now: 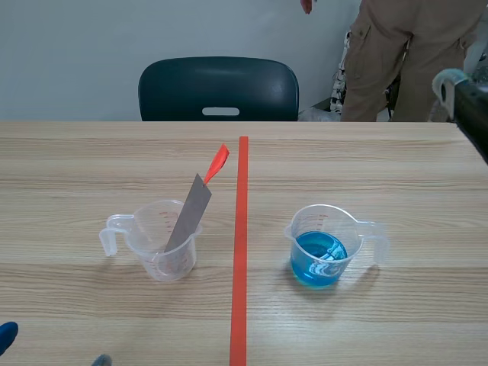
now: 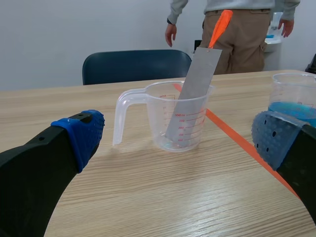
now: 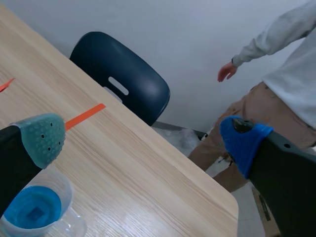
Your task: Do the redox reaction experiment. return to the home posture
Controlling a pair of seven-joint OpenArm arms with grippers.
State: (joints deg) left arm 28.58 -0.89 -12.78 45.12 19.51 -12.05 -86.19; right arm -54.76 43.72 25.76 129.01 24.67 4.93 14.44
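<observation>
- Left gripper (image 2: 177, 131): fingers spread wide, nothing between them. It sits low at the near left of the table (image 1: 396, 168) (only a blue and a grey pad tip show in the scene view).
- Right gripper (image 3: 143, 136): fingers also spread, holding nothing. It is raised by the table's far right edge.
- Clear measuring cup (image 1: 169, 248): upright, left of the orange tape line (image 1: 239, 290), handle pointing away from the line. It is ahead of the left gripper, not touched.
- Grey strip (image 1: 189, 216): lower end inside that cup, leaning on the rim toward the tape line, orange tab (image 1: 217, 162) at its top end.
- 2nd cup (image 1: 326, 245): upright, right of the line, handle pointing right, blue liquid (image 1: 319, 258) filling its lower part. In the right wrist view it sits below the finger with the grey-green pad, not touched.
- The 2 cups stand well apart, tape line between them.
- Dark chair (image 1: 219, 88) at the far edge; a person (image 1: 404, 53) stands behind the table's far right.
</observation>
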